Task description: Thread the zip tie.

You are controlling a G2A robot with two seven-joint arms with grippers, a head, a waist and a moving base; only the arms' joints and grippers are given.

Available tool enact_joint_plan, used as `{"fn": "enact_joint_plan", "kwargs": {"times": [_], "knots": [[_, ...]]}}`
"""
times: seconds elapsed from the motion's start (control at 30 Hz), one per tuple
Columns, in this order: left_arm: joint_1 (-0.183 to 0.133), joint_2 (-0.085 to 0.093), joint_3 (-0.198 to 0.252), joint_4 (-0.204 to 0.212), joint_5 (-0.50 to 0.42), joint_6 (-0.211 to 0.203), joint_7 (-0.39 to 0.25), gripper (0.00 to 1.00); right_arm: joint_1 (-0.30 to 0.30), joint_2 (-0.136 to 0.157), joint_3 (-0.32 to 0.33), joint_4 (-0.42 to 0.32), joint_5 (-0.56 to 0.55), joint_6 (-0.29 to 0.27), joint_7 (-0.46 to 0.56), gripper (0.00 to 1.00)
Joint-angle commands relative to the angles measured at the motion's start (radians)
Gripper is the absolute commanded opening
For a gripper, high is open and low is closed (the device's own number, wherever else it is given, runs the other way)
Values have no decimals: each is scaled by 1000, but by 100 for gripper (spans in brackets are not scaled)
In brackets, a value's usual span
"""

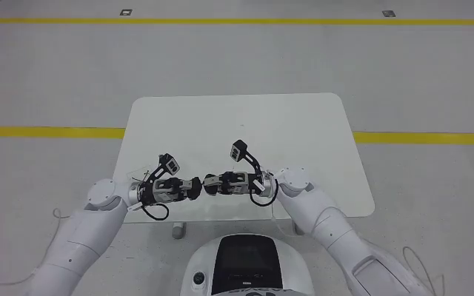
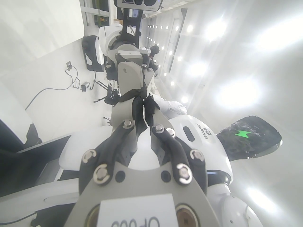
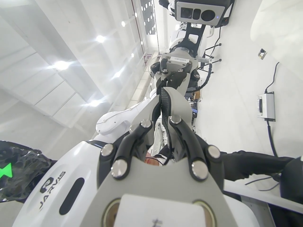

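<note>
My left gripper [image 1: 194, 186] and right gripper [image 1: 208, 185] meet tip to tip over the near edge of the white table [image 1: 296, 126]. In the left wrist view my left gripper [image 2: 144, 103] has its black pads pressed together, right against the tips of the right gripper [image 2: 138, 93]. In the right wrist view the right gripper [image 3: 162, 100] is likewise shut, facing the left gripper [image 3: 163, 83]. I cannot make out the zip tie between the pads. A thin pale curved strand [image 3: 149, 68] hangs beside the left gripper; whether it is the tie is unclear.
Both arms hover above the table's front edge, and the bare tabletop stretches away behind them. Grey floor with yellow lines [image 1: 59, 132] surrounds the table. A cable and a power box [image 3: 266, 106] lie on the floor.
</note>
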Motion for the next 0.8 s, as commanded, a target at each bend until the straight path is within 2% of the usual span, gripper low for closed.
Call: {"fn": "enact_joint_plan", "kwargs": {"times": [0.0,0.37,0.43,0.47,0.67,0.7,0.77], "knots": [[1,0,-1,0,1,1,0,0,0,1,-1,0,1,0,0,0],[1,-2,-1,0,-9,-3,-6,0,-3,4,0,2,16,-2,1,0],[1,-3,-1,1,-13,-4,-7,19,-2,4,0,5,20,-1,3,0],[1,-3,-1,2,-14,-4,-8,25,-1,4,-1,6,20,0,4,0],[-2,-5,1,7,-18,-3,-15,33,2,4,-5,10,22,-1,5,0],[-2,-5,1,8,-18,-4,-16,40,3,4,-6,10,23,-1,5,0],[-3,-6,1,10,-19,-5,-18,46,4,5,-8,11,22,-1,4,0]]}}
